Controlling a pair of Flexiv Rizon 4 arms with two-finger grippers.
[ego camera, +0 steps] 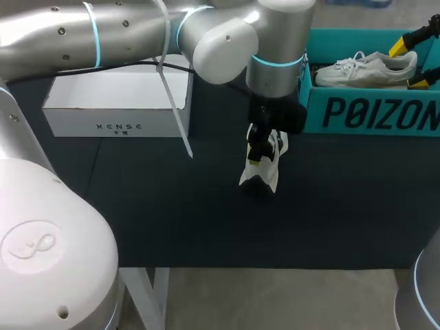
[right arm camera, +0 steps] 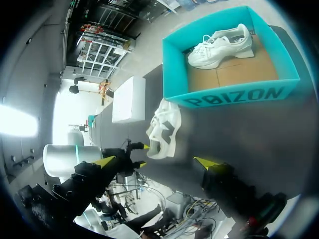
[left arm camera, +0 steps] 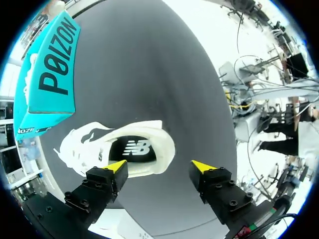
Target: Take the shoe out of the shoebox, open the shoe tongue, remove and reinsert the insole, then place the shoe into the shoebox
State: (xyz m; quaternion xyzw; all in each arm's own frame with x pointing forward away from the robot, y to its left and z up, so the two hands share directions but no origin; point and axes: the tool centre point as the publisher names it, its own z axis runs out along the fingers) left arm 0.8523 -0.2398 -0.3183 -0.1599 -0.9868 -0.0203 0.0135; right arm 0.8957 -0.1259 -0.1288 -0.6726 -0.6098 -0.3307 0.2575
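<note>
Beyond shoe (ego camera: 260,180), teal shoebox (ego camera: 371,113) (second shoe (ego camera: 368,69) inside), white box (ego camera: 113,103) apart.

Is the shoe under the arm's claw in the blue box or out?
Out: the shoe sits on the table, apart from the box; a second shoe lies inside the box.

You've got a dark surface (ego camera: 172,227) with three things resting on it. Toward the back on your left stands a white box (ego camera: 117,113). At the back right is a teal shoebox (ego camera: 371,113), open at the top. Between them, near the teal one's left corner, a white shoe (ego camera: 261,179) with dark accents sits on its sole, opening upward and apart from both boxes.
</note>
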